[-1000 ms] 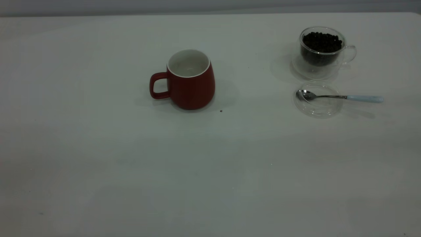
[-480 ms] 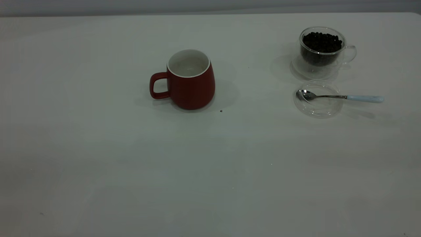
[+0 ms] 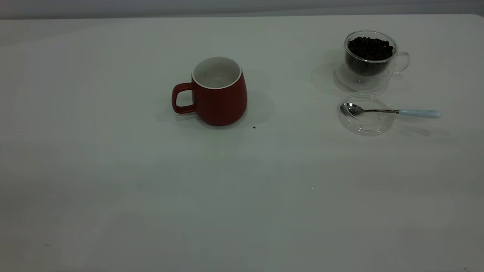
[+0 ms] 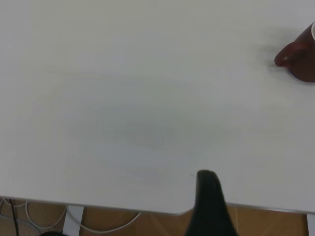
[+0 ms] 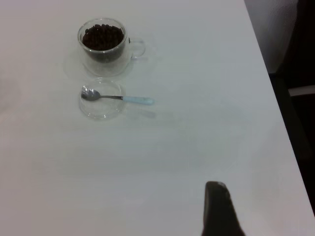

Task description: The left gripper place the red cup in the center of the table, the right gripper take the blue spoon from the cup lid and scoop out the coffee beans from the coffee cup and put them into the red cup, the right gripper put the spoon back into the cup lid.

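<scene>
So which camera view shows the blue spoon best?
The exterior view: the blue spoon is close there, its bowl resting in the clear cup lid and its handle sticking out over the table. The right wrist view shows the whole spoon too, only farther off. The left wrist view does not show it.

On the white desk (image 5: 197, 123) stood a glass cup (image 5: 104, 45) filled with dark beans (image 5: 102, 36), its handle toward the desk's edge. Just beside it lay a clear lid (image 5: 101, 101) with a spoon (image 5: 118, 97) across it, bowl inside the lid and blue handle sticking out past the rim. One dark finger (image 5: 219, 209) of the right gripper showed well apart from them; its jaws could not be judged.
</scene>
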`<state>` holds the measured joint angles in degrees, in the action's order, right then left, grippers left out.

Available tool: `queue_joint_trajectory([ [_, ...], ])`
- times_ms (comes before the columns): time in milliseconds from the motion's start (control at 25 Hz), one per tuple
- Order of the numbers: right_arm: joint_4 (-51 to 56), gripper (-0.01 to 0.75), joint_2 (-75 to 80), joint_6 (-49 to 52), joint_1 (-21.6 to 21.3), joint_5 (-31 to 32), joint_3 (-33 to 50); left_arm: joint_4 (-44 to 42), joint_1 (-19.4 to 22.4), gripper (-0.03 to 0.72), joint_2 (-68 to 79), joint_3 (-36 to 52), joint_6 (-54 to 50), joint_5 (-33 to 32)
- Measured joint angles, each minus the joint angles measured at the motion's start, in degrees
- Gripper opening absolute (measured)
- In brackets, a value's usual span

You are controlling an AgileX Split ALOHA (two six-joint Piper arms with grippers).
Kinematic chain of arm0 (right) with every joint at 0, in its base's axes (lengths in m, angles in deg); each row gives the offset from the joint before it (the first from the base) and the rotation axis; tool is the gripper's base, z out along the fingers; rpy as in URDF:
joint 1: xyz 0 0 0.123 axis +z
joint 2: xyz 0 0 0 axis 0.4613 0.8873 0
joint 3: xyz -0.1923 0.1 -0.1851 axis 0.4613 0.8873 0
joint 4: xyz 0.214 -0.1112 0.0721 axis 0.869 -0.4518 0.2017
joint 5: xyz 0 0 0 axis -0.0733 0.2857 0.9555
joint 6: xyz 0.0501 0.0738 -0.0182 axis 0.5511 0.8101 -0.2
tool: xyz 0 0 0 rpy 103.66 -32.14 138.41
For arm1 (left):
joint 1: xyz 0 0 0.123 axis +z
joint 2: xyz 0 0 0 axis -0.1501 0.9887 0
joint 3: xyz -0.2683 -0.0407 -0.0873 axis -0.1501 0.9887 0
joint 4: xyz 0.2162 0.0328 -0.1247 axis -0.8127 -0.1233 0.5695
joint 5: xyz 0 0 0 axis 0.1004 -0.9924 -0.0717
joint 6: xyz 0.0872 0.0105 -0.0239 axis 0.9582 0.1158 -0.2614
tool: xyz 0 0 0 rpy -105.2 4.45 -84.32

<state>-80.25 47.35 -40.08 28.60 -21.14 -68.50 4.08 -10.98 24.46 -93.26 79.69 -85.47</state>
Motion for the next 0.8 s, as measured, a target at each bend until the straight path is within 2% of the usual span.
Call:
queue_joint_trajectory([
  [240,0.00,0.493,0.00,0.13,0.47,0.00,0.00,0.00,0.00,0.587,0.00,0.00,0.00,0.00],
  [440,0.00,0.493,0.00,0.18,5.88,0.00,0.00,0.00,0.00,0.587,0.00,0.00,-0.05,0.00],
  [800,0.00,0.492,0.00,0.18,6.26,0.00,0.00,0.00,0.00,0.587,0.00,0.00,-0.12,0.00],
])
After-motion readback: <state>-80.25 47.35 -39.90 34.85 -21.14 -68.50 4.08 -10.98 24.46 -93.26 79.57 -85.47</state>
